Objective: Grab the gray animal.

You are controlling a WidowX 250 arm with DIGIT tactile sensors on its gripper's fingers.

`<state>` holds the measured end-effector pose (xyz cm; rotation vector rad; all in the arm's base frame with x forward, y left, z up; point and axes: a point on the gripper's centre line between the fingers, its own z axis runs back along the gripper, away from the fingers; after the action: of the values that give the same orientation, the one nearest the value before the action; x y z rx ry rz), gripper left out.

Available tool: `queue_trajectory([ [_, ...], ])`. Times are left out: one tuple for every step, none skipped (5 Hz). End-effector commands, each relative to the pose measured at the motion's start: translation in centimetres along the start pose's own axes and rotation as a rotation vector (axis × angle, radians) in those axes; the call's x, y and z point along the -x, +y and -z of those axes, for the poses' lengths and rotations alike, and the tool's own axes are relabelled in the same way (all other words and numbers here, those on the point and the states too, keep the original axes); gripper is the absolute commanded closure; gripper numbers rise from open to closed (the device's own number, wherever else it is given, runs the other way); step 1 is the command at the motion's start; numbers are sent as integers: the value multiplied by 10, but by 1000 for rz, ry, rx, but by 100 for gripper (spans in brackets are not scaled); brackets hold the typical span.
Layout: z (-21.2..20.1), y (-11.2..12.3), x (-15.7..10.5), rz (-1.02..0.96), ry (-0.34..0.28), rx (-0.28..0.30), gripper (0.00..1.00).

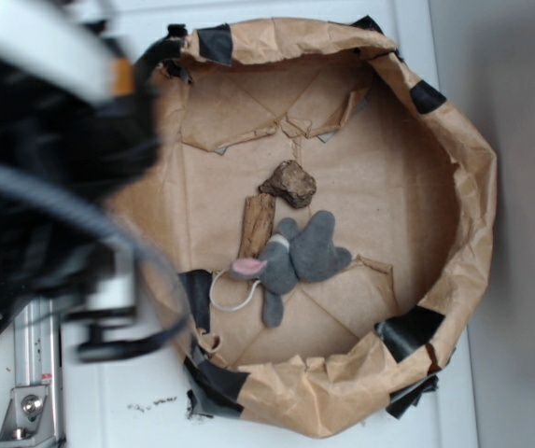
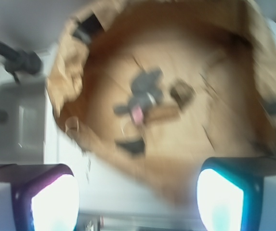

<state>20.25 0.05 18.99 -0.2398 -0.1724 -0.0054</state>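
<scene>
The gray felt mouse [image 2: 145,91] is seen lying limp in the paper-lined basket [image 1: 463,168], well ahead of the wide-spread fingers [image 2: 53,202], which hold nothing. It is judged light, soft and floppy, and best pinched across its thick body, clear of the bark stick [image 1: 257,224] touching it.

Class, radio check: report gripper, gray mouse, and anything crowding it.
Gripper open, empty, high above the paper-lined basket. Gray animal lying loose on basket floor. Bark stick touching it, brown rock chunk just beyond.

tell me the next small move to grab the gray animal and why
Probably carry the open gripper forward over the paper bin's rim, then above the gray animal. The wrist view shows the jaws apart, empty and outside the bin, with the animal lying beside the stick.
</scene>
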Motion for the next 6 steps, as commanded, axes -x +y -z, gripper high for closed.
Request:
queue_trajectory([
  [60,-1,-54,12,-10,66,0],
  [104,-8,-50,66,101,2,0],
  [130,-16,-35,147,149,-59,0],
  [161,-22,-27,231,175,-176,0],
  [164,-14,-31,207,171,-197,71],
  [166,-5,-39,171,151,-192,100],
])
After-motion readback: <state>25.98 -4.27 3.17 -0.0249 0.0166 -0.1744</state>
